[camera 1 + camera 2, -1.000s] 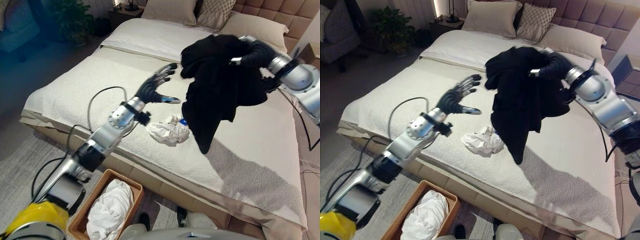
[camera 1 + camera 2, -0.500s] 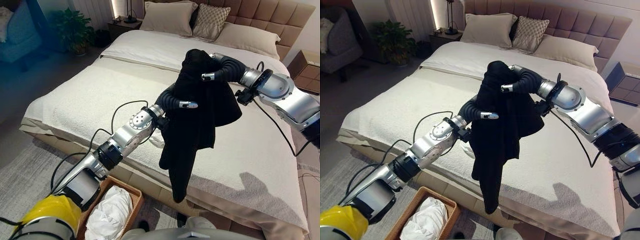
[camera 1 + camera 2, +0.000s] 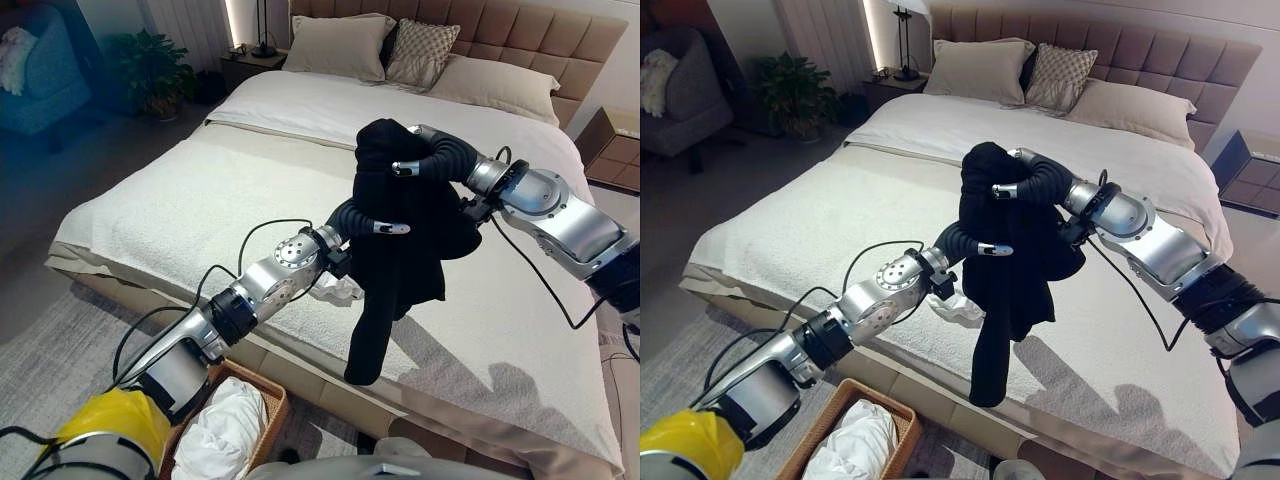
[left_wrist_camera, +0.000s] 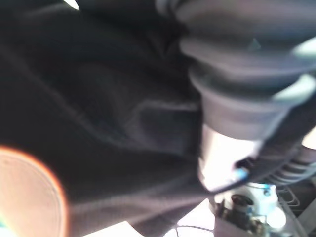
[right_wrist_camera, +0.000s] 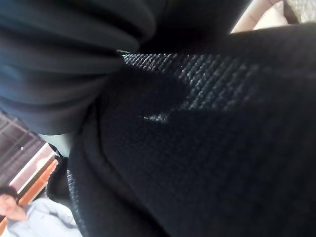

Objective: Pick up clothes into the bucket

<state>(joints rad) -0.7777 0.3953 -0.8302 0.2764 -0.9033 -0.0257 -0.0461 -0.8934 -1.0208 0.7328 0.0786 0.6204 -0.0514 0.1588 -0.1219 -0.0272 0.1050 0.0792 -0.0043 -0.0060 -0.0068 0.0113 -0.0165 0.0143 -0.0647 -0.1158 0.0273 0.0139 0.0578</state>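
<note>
Black garment [image 3: 1012, 250] = matt knit cloth, weave looks coarse up close in right wrist view; bed cover [image 3: 200, 190] is nubby textured off-white fabric, rough-ish; headboard [image 3: 1160, 70] tufted, smooth upholstery; basket [image 3: 268, 400] near left looks woven wicker, w/ crumpled white cloth [image 3: 225, 430] inside; wrist covers on both arms = ribbed matt rubbery stuff.

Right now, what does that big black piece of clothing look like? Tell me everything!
The black garment is dark, soft knit cloth, bunched at the top and hanging in a long limp tail. It is lifted above the cream bed, its tail end dangling near the bed's front edge. The right hand is buried in its top, and the left hand presses into its side.
</note>
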